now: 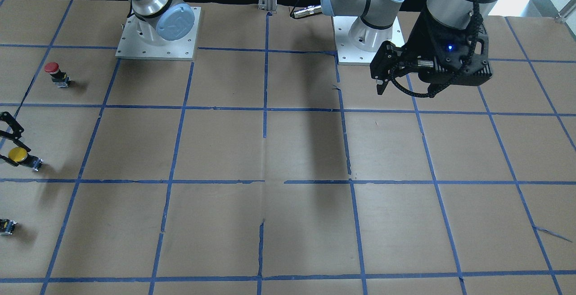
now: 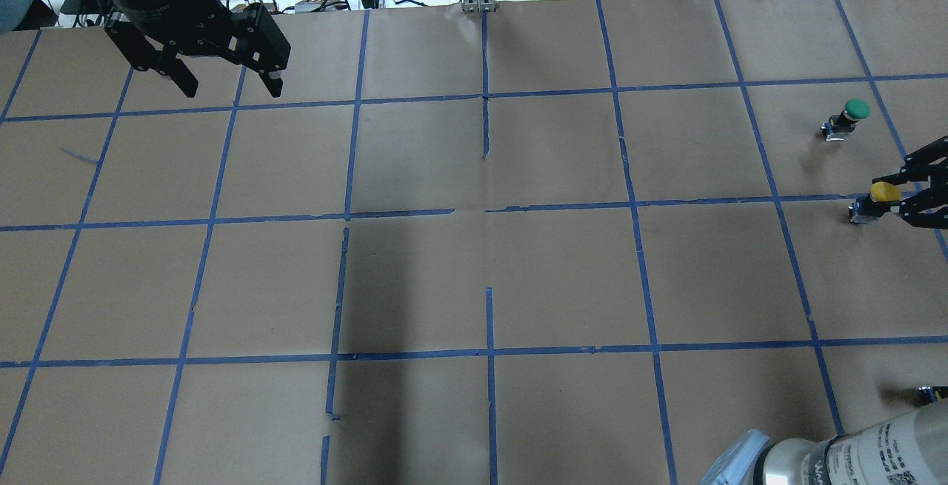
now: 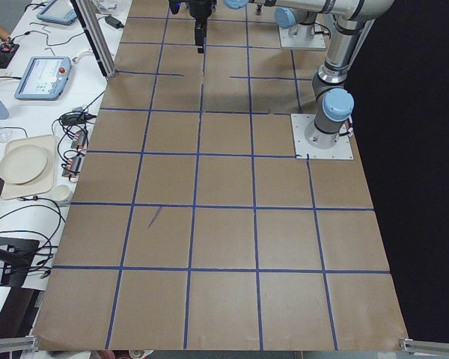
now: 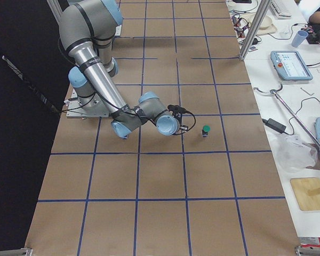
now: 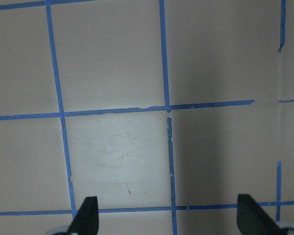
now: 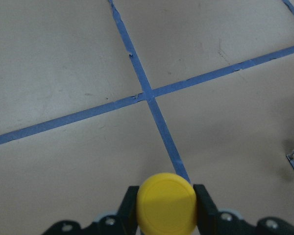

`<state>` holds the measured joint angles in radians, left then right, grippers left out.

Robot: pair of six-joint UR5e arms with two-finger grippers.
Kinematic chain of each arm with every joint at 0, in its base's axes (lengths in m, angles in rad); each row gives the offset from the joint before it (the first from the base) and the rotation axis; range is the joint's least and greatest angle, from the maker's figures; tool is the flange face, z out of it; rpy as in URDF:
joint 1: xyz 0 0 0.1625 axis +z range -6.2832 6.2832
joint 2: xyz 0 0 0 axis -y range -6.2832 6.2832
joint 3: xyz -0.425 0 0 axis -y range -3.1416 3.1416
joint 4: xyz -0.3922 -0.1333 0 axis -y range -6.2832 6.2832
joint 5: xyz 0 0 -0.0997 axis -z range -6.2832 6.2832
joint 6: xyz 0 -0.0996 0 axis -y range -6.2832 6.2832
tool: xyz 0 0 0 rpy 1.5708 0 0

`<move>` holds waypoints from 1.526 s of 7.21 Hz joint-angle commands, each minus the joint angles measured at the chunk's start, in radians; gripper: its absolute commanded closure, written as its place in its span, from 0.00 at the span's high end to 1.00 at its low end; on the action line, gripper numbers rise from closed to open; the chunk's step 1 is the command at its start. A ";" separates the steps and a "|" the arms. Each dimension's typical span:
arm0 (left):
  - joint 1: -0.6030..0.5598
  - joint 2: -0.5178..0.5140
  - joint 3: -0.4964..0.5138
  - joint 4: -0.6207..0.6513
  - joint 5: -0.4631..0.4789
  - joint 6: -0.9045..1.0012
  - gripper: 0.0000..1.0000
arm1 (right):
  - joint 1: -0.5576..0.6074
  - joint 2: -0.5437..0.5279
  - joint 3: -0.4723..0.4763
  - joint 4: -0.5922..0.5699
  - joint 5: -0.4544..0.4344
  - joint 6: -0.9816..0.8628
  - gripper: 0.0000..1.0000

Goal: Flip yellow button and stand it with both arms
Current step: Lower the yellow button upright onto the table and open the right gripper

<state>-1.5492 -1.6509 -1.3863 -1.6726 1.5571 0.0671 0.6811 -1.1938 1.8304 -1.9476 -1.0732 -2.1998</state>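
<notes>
While right gripper [image 6: 165, 208] pinches the yellow button [image 1: 18, 154] (smooth round cap), left gripper [image 2: 232, 88] hangs spread.

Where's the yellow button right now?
Overhead view, far right edge of the table: the yellow button is gripped at its cap by the right gripper, beside a blue tape line.

A red-capped button [image 1: 53, 70] and a green-capped button [image 1: 7, 226] sit on the blue-taped table [image 1: 288, 151].

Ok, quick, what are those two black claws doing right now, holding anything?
Left gripper: open, holding nothing.
Right gripper: closed on the cap of the small yellow mushroom-capped push button.
</notes>
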 commanded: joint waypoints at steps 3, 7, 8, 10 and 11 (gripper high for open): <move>0.015 0.014 -0.008 -0.003 -0.029 0.010 0.99 | 0.000 0.002 0.000 -0.004 0.007 0.008 0.75; 0.015 0.010 -0.010 0.002 -0.031 0.010 0.99 | 0.000 -0.058 -0.006 0.012 -0.008 0.145 0.88; 0.015 0.008 -0.010 0.004 -0.031 0.010 0.99 | 0.008 -0.114 -0.005 0.012 -0.054 0.214 0.88; 0.015 0.005 -0.010 0.004 -0.031 0.010 0.99 | 0.030 -0.212 -0.003 0.013 -0.082 0.476 0.97; 0.017 0.003 -0.008 0.001 -0.029 0.014 0.99 | 0.072 -0.242 -0.006 0.012 -0.167 0.653 0.96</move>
<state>-1.5336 -1.6458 -1.3957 -1.6697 1.5266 0.0778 0.7143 -1.3894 1.8259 -1.9349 -1.1663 -1.7513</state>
